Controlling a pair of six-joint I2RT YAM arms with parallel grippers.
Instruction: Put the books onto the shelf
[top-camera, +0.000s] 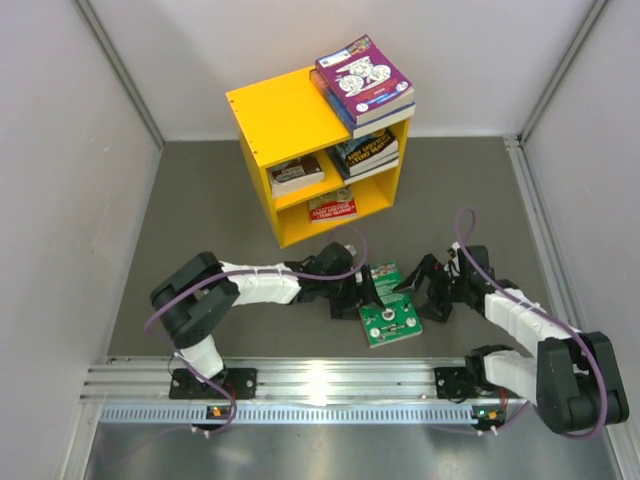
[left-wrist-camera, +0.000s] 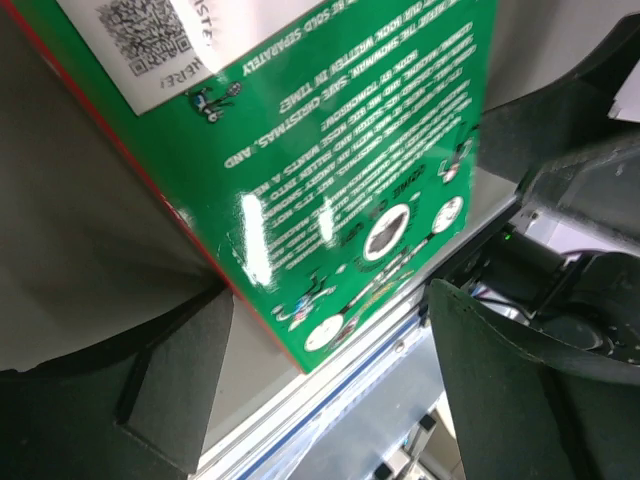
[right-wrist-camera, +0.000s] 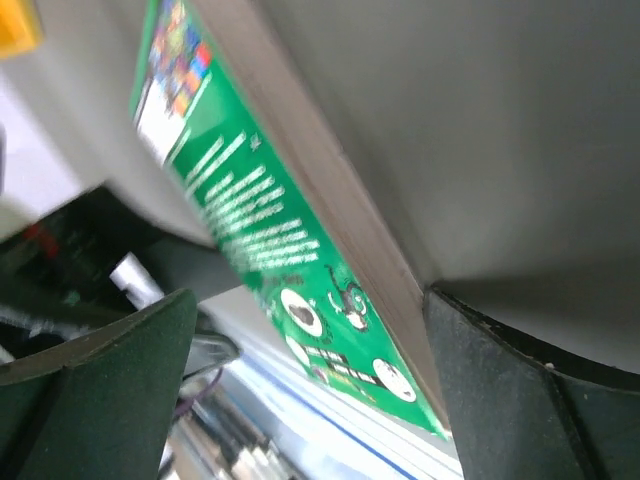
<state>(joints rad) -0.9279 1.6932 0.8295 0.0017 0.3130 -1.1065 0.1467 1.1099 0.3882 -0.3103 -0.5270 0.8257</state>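
We flank the green book.
Our left tool and right tool both stand spread wide, one at each side.

Top camera looks down; both wrist cameras closely face green book.

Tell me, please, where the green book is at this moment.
In the top view, the green book sits on the table between the left gripper and the right gripper, just in front of the yellow shelf.

Black-jointed white arms trail purple cables.
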